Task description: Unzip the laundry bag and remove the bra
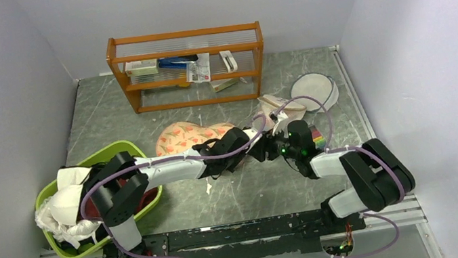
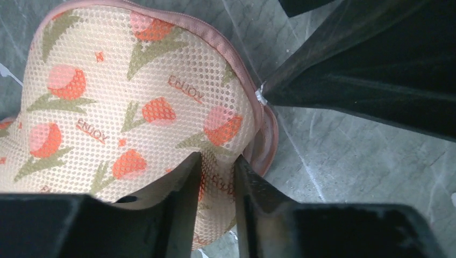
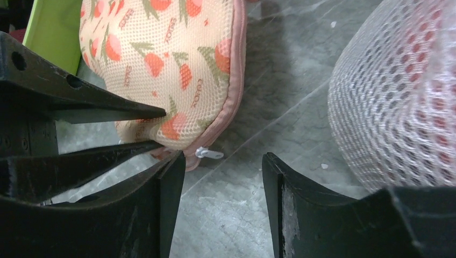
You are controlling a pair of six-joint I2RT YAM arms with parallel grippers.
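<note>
The peach-pink laundry bag (image 1: 185, 137) with orange-red flowers lies on the table mid-back. It fills the left wrist view (image 2: 123, 102) and shows in the right wrist view (image 3: 172, 64). My left gripper (image 2: 218, 169) is shut on a fold of the bag's mesh at its right lobe; in the top view it sits at that lobe's near edge (image 1: 238, 153). The white zip pull (image 3: 209, 153) sticks out at the bag's pink edge, also in the left wrist view (image 2: 260, 97). My right gripper (image 3: 223, 166) is open, just near of the pull. The bag looks zipped; the bra is hidden.
A green basket (image 1: 116, 148) of white cloths and something dark maroon stands at the near left. A white mesh dome bag (image 3: 398, 91) lies close right of my right gripper. A round mesh disc (image 1: 314, 91) and a wooden shelf (image 1: 185, 36) stand behind.
</note>
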